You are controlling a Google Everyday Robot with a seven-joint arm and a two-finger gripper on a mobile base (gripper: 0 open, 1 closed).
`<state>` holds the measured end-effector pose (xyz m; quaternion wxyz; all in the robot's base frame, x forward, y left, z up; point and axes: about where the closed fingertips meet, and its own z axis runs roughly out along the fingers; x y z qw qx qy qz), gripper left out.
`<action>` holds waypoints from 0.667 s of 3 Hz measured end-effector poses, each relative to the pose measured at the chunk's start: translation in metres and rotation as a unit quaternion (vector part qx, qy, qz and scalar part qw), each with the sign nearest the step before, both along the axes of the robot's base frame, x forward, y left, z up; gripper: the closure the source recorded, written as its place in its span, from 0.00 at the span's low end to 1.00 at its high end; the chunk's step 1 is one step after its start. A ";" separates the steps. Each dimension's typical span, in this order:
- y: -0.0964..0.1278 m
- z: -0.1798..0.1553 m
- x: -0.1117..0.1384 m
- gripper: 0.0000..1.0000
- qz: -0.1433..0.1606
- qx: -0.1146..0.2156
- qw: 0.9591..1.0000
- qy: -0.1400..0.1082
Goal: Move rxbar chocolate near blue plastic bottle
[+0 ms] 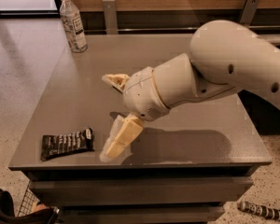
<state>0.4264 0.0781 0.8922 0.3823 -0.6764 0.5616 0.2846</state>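
The rxbar chocolate (66,143), a long black-brown wrapper with white lettering, lies flat near the front left corner of the grey table (186,50). The blue plastic bottle (73,22), clear with a white cap and pale label, stands upright at the table's far left corner. My gripper (105,117) is open, its two cream fingers spread wide above the table just right of the bar. The lower finger (120,138) reaches down close to the bar's right end without touching it. The bar is far from the bottle.
My large arm (233,64) crosses the table's right half and hides the small navy packet seen before. The table's front edge is just below the bar. A dark object (9,211) sits on the floor at the lower left and a striped item (261,211) at the lower right.
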 end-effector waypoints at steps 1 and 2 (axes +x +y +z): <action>0.026 -0.018 0.006 0.00 0.011 0.000 1.000 0.006; 0.050 -0.052 0.010 0.00 0.028 0.018 0.999 0.035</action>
